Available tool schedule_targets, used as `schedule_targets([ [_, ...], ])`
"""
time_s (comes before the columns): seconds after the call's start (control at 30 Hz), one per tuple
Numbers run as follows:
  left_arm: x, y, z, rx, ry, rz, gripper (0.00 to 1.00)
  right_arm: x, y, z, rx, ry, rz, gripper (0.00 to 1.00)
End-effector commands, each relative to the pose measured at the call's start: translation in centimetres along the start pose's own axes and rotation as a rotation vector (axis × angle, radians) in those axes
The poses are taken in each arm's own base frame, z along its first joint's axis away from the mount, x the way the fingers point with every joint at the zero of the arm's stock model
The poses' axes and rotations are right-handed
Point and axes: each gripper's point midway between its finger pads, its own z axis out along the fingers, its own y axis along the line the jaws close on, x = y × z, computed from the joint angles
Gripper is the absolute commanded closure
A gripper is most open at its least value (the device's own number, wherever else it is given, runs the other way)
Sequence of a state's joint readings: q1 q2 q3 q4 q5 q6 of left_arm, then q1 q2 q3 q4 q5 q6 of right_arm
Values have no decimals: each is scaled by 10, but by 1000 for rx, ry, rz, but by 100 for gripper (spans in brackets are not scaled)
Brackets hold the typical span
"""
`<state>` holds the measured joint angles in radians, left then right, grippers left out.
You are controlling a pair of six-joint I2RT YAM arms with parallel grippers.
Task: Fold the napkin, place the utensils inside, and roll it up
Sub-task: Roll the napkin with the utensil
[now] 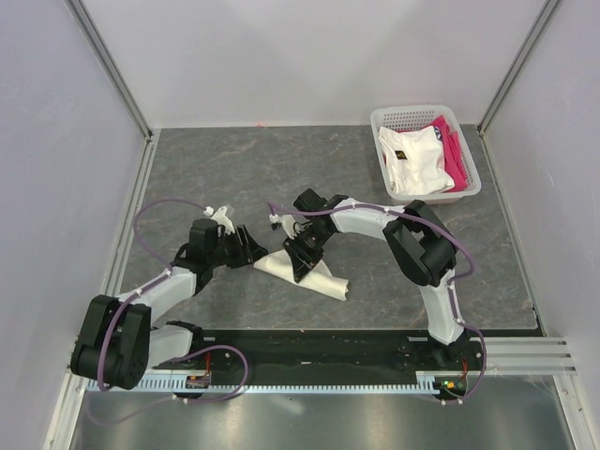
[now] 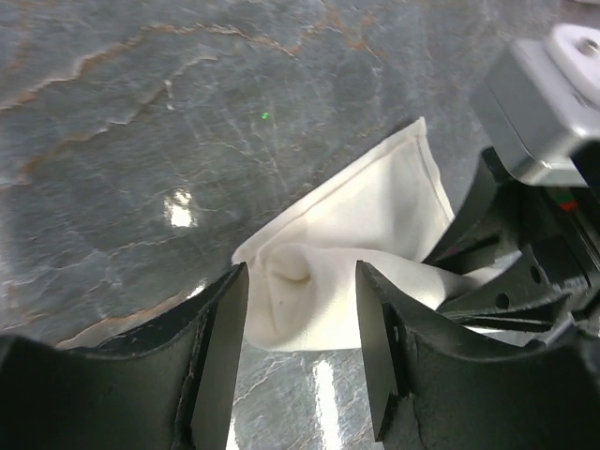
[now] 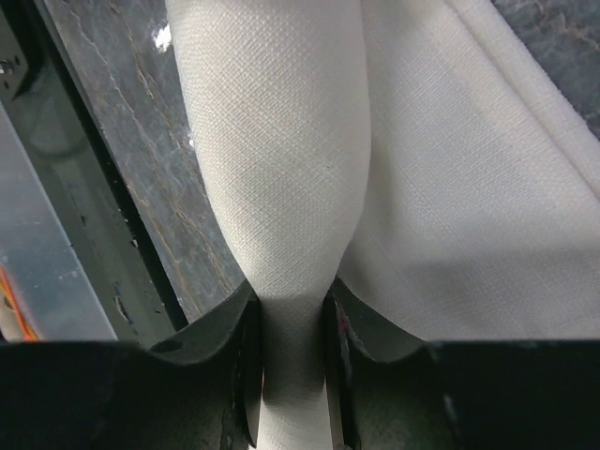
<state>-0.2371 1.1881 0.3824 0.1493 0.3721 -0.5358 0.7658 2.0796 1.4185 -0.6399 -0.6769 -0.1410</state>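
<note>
Right gripper (image 3: 291, 356): jaws narrowed and clamped on a thick rolled ridge of the napkin (image 3: 281, 169). The cloth fills the gap between the fingers and bulges out above them. Solid grip, wrist low over the table (image 1: 234, 178).

Left gripper (image 2: 300, 347): jaws apart, holding nothing. The near end of the napkin lies just ahead of the fingers and roughly in line with the gap, spanning its whole width. I see no contact from the wrist view.

Napkin position: centre of the table, lying as a long bundle on a diagonal. Its left end sits by the left gripper, the middle is under the right gripper, and a rolled end sticks out to the right.

Progress, my read: the fold is done and rolling is well along. The right part looks tubular. The left end is flatter, a loose flap with a crease, so the roll isn't finished there.

The spoon is not visible in any view. It is likely inside the roll, but I can't confirm that.

Left to do: tuck or roll the remaining flap, then tidy and release.

Farther out: the basket (image 1: 469, 192) in the far right corner holds a white garment (image 1: 412, 164) and a pink cloth (image 1: 455, 155), well apart from the work and not involved.
</note>
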Motion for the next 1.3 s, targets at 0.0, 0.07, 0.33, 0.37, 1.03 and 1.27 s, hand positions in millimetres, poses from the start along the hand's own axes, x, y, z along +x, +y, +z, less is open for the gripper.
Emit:
schedule_targets([
  [0.0,-3,-17,3,113,-26,11,43,3,3,10,-85,16,41,66],
  [0.07,-3,-18,5,125,-22,13,43,5,0,13,-89,20,55,66],
  [0.33,6,-14,12,129,21,-11,73,0,-6,13,-87,-2,69,66],
  [0.37,8,-13,13,123,29,-21,83,-2,-7,11,-84,-11,66,66],
  [1.03,15,4,40,9,215,-106,98,-51,-7,-61,286,-242,-110,33],
  [1.27,18,6,45,0,263,-114,98,-44,-2,-45,516,-181,-288,30],
])
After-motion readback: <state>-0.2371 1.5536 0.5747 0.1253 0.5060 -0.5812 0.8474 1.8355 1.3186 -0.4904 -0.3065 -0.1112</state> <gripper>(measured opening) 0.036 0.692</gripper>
